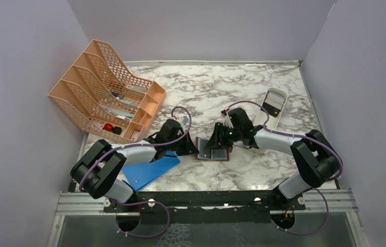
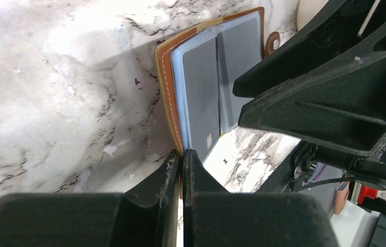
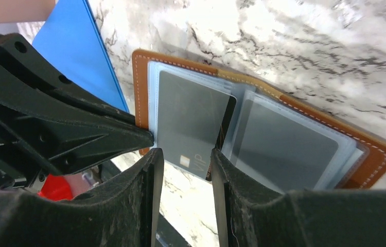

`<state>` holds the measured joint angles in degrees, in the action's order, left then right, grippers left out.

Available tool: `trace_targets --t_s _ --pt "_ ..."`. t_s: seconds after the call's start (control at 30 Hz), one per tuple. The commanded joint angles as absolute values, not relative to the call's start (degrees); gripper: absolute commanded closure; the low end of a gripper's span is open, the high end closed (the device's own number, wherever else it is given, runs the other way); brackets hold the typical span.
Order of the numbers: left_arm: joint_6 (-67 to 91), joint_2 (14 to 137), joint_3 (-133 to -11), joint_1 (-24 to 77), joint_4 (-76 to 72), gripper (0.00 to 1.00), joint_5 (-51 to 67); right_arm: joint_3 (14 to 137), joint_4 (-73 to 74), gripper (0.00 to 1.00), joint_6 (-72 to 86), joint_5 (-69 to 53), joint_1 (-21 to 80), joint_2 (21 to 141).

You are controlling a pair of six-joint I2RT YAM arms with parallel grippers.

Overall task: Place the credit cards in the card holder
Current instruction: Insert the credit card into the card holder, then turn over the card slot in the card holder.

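Both arms [image 1: 134,153] show black joints, white links, purple cables [image 1: 180,107].

Card holder [image 1: 213,153]: edges hidden under left claw [image 2: 180,163] and right claw [image 3: 183,170], top view. Dark card [image 3: 191,113]: near end partly behind claw fingers [image 3: 224,206]. Orange rack [image 1: 103,87] contents: too small to identify.

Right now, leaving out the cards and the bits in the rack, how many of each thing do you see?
Robot arms: 2, left arm and right arm
Orange rack: 1
Blue board: 1
Brown wallet: 1
White tray: 1
Total: 6
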<state>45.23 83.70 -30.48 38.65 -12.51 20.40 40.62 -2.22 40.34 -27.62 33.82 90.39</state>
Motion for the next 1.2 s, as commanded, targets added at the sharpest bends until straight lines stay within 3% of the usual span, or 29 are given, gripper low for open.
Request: trace_targets --t_s 0.0,0.23,0.83,1.17 --pt "45.7 83.12 -32.1 38.76 -16.02 0.97 25.45 42.97 5.48 0.59 34.67 -20.23 34.28 86.32" --pt "45.88 80.92 -32.65 38.72 -15.13 1.0 26.51 42.73 8.21 0.75 31.16 -15.34 34.33 86.21" --pt "46.07 84.52 -33.44 38.74 -18.19 1.0 27.74 38.51 -0.7 0.74 32.81 -21.2 34.36 91.83" --pt "45.18 87.88 -35.04 38.8 -18.12 0.84 26.85 37.82 -1.7 0.74 32.93 -21.91 34.35 92.72"
